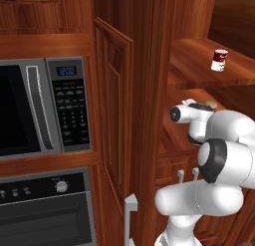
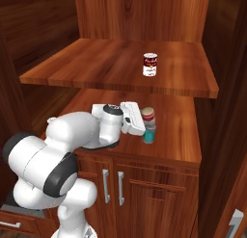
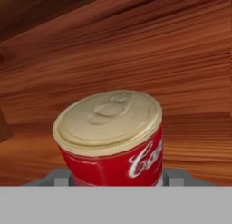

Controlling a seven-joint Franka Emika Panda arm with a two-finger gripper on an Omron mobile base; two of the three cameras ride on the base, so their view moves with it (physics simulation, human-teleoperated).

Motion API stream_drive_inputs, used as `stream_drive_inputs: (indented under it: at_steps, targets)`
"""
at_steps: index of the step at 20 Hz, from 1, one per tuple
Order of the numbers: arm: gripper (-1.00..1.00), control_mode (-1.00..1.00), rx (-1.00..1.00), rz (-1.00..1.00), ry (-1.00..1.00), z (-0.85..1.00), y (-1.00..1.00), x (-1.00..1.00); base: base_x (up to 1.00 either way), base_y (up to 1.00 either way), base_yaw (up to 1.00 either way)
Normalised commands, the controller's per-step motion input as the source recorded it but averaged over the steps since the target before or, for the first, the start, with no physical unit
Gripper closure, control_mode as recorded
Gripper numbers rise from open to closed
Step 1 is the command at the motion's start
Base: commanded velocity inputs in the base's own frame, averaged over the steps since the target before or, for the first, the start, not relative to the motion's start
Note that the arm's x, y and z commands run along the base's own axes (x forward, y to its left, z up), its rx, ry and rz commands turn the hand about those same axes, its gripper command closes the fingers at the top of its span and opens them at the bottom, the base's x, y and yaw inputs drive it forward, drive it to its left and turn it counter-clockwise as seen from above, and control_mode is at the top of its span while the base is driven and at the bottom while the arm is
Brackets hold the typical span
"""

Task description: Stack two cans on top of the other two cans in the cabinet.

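Note:
My gripper (image 2: 146, 116) is shut on a red can with a pale top (image 2: 148, 113), held upright. The can's lid is in the middle of the hand view (image 3: 108, 116), with my gripper (image 3: 115, 178) clamped low on its sides. Directly under it on the cabinet's lower shelf (image 2: 181, 131) stands a teal-blue can (image 2: 149, 135); the red can sits on it or just above it. A soup-style can, dark red above and white below (image 2: 150, 64), stands alone on the upper shelf (image 2: 106, 63) and also appears in the left base view (image 1: 219, 60). There my gripper (image 1: 211, 105) reaches into the cabinet (image 1: 194, 61).
The cabinet's panelled door (image 1: 114, 110) hangs open to the left of the arm. A microwave (image 1: 45, 108) and an oven (image 1: 47, 210) sit further left. Below the lower shelf are cupboard doors with pale handles (image 2: 112, 187). The upper shelf's front edge overhangs the gripper.

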Motion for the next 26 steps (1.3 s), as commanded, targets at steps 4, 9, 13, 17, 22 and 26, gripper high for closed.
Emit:
stream_drive_inputs:
  at_steps: [4,9,13,17,22,26]
  targets:
    - [1.0,-1.0,0.04,0.0,0.0,-0.21,-0.03,0.0,0.0,0.0,0.0]
    - [1.0,-1.0,0.08,-0.03,0.0,-0.27,0.0,-0.03,0.0,0.0,0.0]
    - [1.0,-1.0,0.08,-0.04,0.0,-0.32,0.0,-0.09,0.0,0.0,0.0]
    - [1.0,-1.0,0.08,-0.04,0.0,-0.35,0.0,-0.09,0.0,0.0,0.0]
    - [1.0,-1.0,0.07,-0.03,-0.01,-0.38,0.0,-0.04,0.0,0.0,0.0]
    - [1.0,-1.0,0.06,-0.01,-0.02,-0.34,0.0,0.0,0.0,0.0,0.0]
